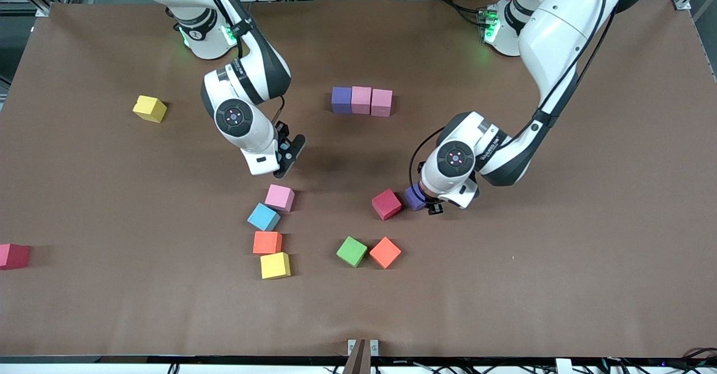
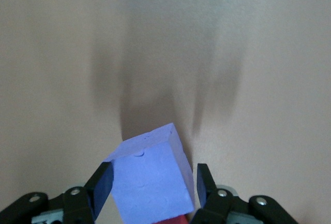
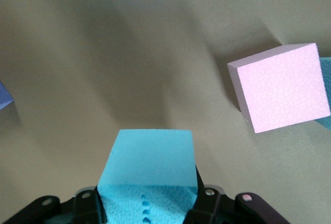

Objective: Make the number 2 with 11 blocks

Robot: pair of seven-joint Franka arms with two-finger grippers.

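Note:
My right gripper (image 1: pixel 290 154) is shut on a light blue block (image 3: pixel 150 167) and hangs over bare table above the pink block (image 1: pixel 279 197), which also shows in the right wrist view as a pink block (image 3: pixel 282 87). My left gripper (image 1: pixel 429 205) is low over the table, open just above a purple block (image 2: pixel 152 180) that lies skewed below the fingers. Neither pad touches it. That purple block (image 1: pixel 414 197) lies beside a red block (image 1: pixel 386 204). A row of purple (image 1: pixel 341 99), pink (image 1: pixel 361 99) and pink (image 1: pixel 381 102) blocks lies toward the robots.
Loose blocks lie nearer the front camera: light blue (image 1: pixel 264 217), orange (image 1: pixel 268 242), yellow (image 1: pixel 275 265), green (image 1: pixel 352 251) and orange (image 1: pixel 385 252). A yellow block (image 1: pixel 149 108) and a red block (image 1: pixel 13 256) lie toward the right arm's end.

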